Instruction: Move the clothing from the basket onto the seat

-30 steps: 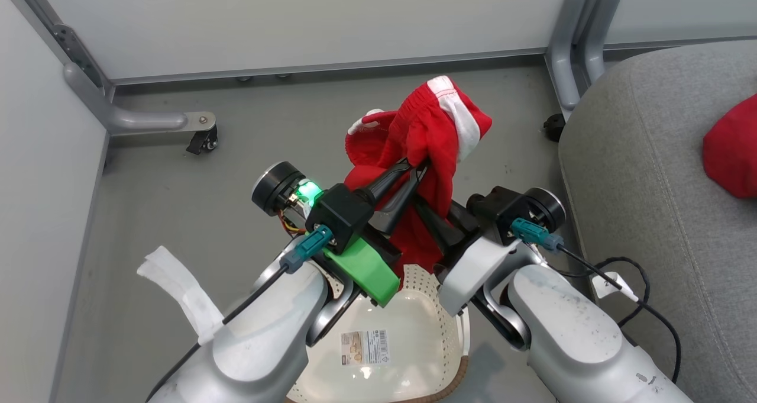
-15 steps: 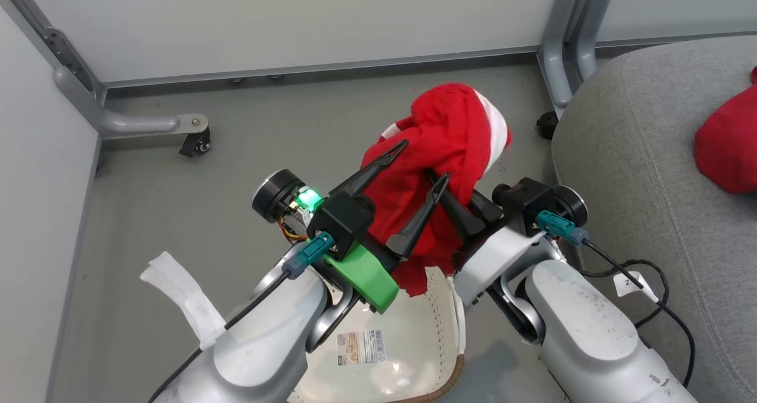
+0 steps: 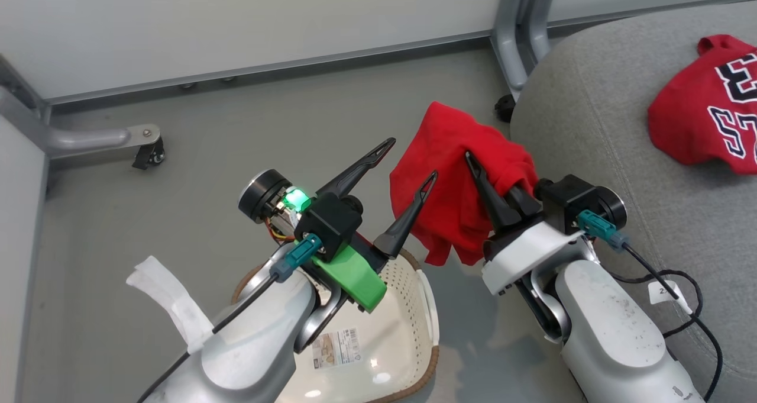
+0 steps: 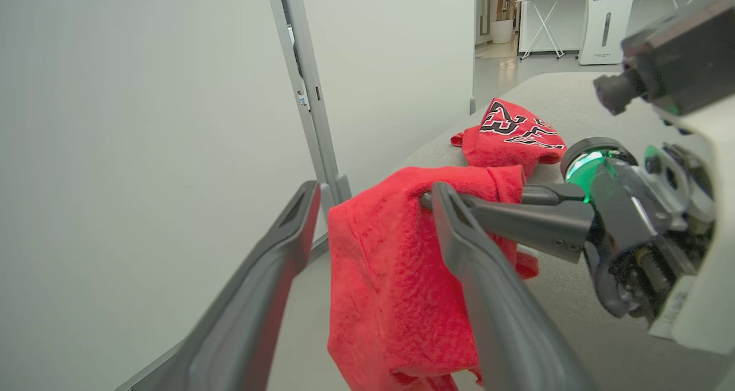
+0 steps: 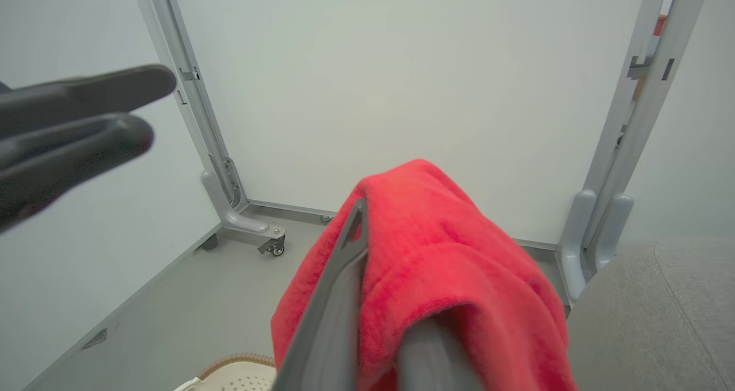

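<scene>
My right gripper (image 3: 482, 166) is shut on the plain red garment (image 3: 455, 213), which hangs over the floor just left of the grey seat (image 3: 591, 125). In the right wrist view the cloth (image 5: 459, 247) drapes over the right finger only. The lettered red jersey (image 3: 704, 125) lies on the seat, and the left wrist view shows it too (image 4: 511, 135). My left gripper (image 3: 412, 159) is open beside the garment, holding nothing. The cream basket (image 3: 390, 332) stands on the floor beneath my left forearm; what shows of its inside has no clothing in it.
Grey wheeled partition frames stand behind, with a castor (image 3: 148, 151) at the left and a post foot (image 3: 514, 54) against the seat's corner. A black cable with a white tag (image 3: 668, 290) lies by the seat. The basket's bottom bears a label (image 3: 335, 347).
My left gripper opened and let go of the red garment. My right gripper carried it rightward toward the seat. The camera turned right, bringing the jersey's lettering into view.
</scene>
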### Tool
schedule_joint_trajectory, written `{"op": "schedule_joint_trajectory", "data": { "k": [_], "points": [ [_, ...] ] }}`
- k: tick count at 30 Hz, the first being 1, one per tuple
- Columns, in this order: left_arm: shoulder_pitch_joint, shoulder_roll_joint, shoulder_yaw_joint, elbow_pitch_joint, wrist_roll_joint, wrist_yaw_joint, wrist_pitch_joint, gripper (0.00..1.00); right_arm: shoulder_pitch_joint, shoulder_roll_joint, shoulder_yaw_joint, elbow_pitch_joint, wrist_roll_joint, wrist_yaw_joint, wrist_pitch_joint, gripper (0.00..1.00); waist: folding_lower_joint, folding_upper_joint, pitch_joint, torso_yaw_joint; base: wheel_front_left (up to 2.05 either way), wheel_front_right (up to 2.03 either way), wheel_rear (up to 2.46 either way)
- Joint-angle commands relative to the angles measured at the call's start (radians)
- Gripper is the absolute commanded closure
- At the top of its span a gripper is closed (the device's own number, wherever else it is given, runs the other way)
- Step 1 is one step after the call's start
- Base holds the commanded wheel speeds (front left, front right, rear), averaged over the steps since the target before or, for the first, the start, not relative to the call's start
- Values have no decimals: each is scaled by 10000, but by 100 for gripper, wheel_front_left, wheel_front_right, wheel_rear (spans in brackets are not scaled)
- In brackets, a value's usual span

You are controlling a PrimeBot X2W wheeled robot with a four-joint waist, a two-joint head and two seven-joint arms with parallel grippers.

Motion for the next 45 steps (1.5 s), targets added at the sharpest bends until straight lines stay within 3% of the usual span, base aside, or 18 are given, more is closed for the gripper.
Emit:
{"op": "schedule_joint_trajectory", "data": {
  "k": [1, 12, 23, 36, 45],
  "points": [
    [137, 92, 27, -31, 116, 7, -32, 0, 206, -34, -91, -106, -109, -13, -22, 100, 0, 84, 166, -564, 0, 0, 0],
    [268, 315, -167, -17, 183, 24, -21, 0, 916, -26, -1242, -914, -457, -13, -22, 100, 0, 84, 464, -2043, 0, 0, 0],
    [184, 526, -385, -240, 195, 99, 166, 0, 1606, -20, -2265, -1649, -668, -13, -22, 100, 0, 84, 878, -3035, 0, 0, 0],
    [138, 698, -522, -434, 142, 150, 276, 0, 1935, -21, -2817, -1983, -630, -13, -22, 100, 0, 84, 1154, -3452, 0, 0, 0],
    [-141, 873, -558, -635, 204, 183, 365, 0, 790, -21, -3093, -2266, -938, -13, -22, 100, 0, 84, 1777, -3321, 0, 0, 0]
  ]
}}
